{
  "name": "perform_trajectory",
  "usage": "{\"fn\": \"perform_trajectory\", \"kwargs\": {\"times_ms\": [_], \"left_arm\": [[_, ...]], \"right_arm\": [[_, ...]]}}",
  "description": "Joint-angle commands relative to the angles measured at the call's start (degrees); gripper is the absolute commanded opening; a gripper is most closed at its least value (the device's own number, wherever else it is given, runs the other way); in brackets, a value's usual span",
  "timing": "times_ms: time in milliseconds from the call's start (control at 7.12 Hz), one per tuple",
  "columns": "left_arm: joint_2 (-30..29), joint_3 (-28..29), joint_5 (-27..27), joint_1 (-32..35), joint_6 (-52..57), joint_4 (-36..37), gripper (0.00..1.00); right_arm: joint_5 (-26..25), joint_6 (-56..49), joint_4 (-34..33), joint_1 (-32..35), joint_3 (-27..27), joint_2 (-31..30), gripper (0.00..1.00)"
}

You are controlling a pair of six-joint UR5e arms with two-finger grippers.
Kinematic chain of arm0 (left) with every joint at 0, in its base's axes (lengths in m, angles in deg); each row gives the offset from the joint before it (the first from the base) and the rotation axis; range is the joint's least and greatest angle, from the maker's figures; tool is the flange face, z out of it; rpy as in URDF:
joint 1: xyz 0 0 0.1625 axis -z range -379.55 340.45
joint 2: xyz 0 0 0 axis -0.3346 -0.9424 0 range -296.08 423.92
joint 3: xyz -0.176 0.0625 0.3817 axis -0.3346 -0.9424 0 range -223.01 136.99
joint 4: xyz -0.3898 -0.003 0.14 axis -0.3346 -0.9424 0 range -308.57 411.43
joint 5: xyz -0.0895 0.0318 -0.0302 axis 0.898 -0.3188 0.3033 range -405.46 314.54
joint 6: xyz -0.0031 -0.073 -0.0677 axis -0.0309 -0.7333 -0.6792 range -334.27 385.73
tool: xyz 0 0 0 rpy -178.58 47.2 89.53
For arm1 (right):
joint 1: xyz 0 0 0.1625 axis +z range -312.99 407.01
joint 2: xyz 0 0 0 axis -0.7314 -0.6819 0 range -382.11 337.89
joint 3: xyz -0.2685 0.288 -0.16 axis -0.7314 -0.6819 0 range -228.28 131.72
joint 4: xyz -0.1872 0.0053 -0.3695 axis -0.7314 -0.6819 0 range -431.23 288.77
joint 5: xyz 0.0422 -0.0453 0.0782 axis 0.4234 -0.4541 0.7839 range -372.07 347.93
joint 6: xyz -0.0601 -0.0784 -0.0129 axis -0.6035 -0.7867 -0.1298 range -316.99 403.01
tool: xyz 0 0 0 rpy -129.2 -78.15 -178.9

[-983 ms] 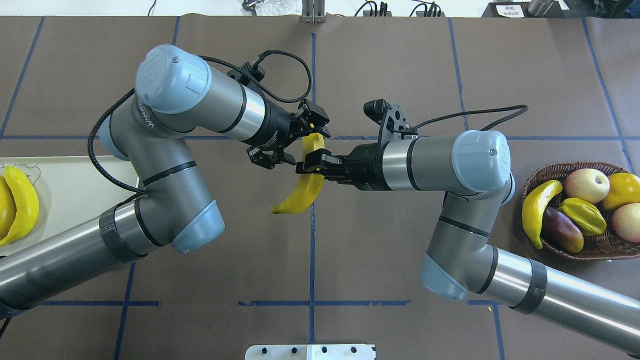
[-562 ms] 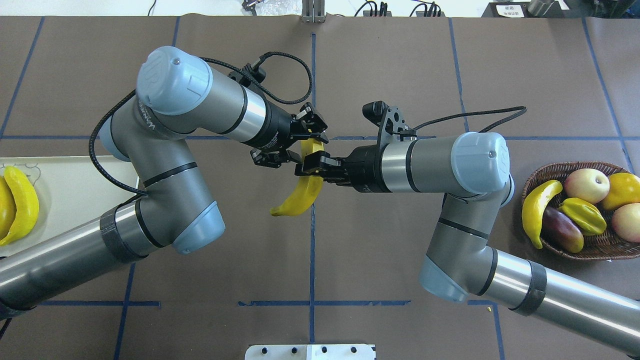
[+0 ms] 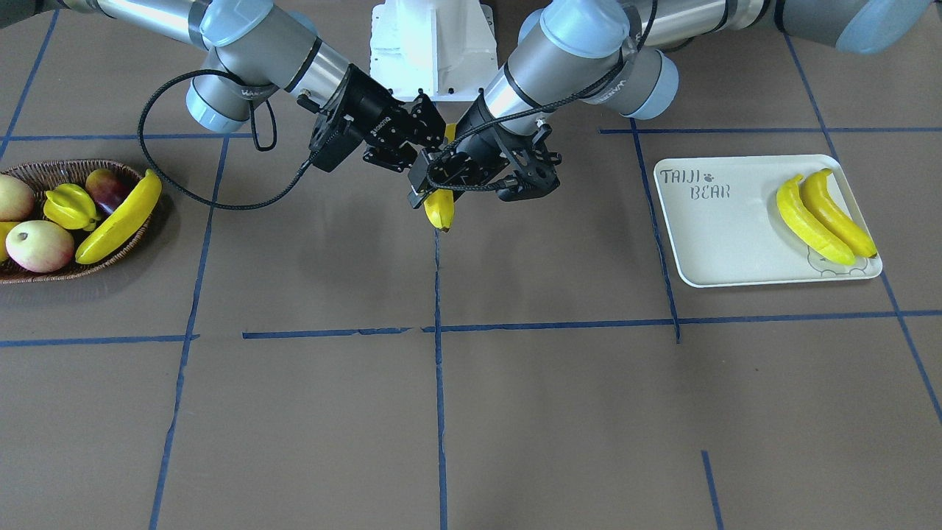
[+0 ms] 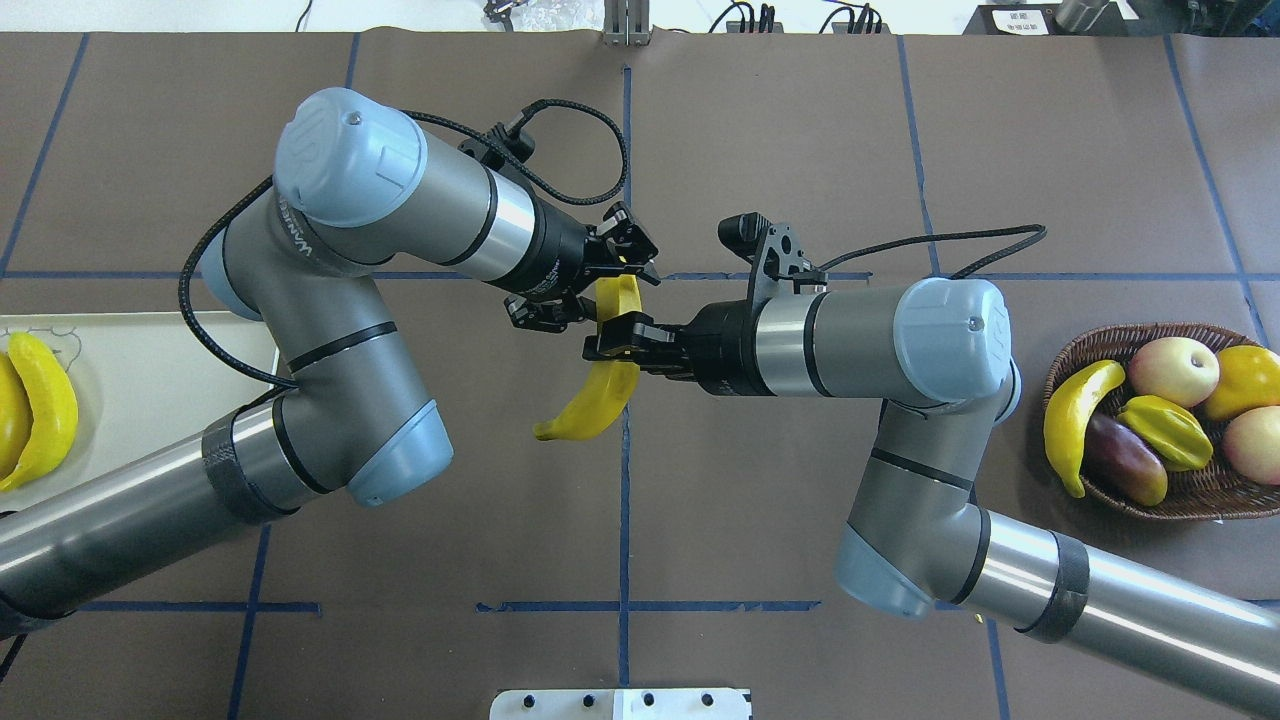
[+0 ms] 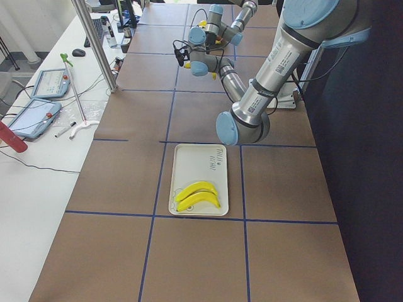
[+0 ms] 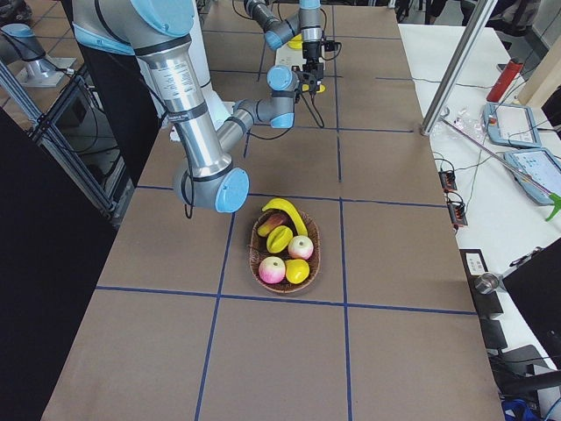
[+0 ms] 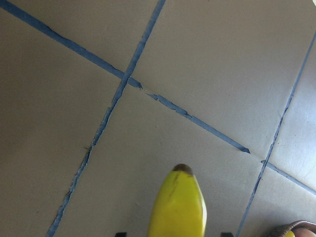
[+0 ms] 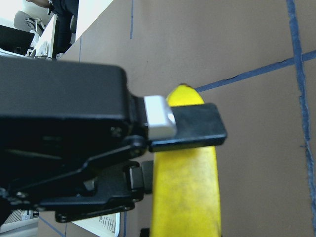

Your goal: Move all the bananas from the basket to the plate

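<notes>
In the right gripper (image 4: 615, 345), a banana (image 4: 592, 400), clamped.
Left gripper (image 4: 610, 293) gapes round its end; plate (image 4: 150, 380) behind it holds two bananas (image 4: 45, 400), basket (image 4: 1190, 495) behind the right another banana (image 4: 1075, 420).

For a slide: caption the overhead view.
Right gripper offers banana to open left gripper; two bananas on the plate, one banana in the basket.

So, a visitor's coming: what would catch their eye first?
Both arms meet at mid-table over one banana: the right end effector clamps it aloft, and the left end effector is open around its far end. Two bananas lie on the tray at the robot's left, and another banana lies in the basket at its right.
</notes>
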Motion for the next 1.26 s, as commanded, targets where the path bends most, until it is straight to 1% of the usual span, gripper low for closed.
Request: {"fn": "perform_trajectory", "kwargs": {"times_ms": [0,140,281,702,983,1123], "left_arm": [[0.23,0.0,0.0,-0.08,0.06,0.0,0.18],[0.41,-0.09,0.09,0.01,0.14,-0.09,0.0],[0.41,-0.26,0.09,0.1,0.06,0.0,0.0],[0.85,-1.05,0.35,1.41,0.32,0.0,0.0],[2.69,-1.14,0.53,2.99,0.58,-0.09,0.0],[4.7,-1.14,0.53,4.21,0.5,0.0,0.0]], "right_arm": [[-0.09,0.17,0.0,-0.01,0.19,0.5,0.06],[-0.09,0.35,-0.09,-0.01,0.54,0.67,0.35],[-0.36,0.44,-0.17,0.17,0.63,0.76,0.99],[-0.1,0.18,-0.88,2.45,0.72,0.68,1.0],[0.43,0.26,-0.88,3.42,0.72,0.59,1.0],[3.57,0.26,-2.71,5.33,0.81,0.59,1.0]]}}
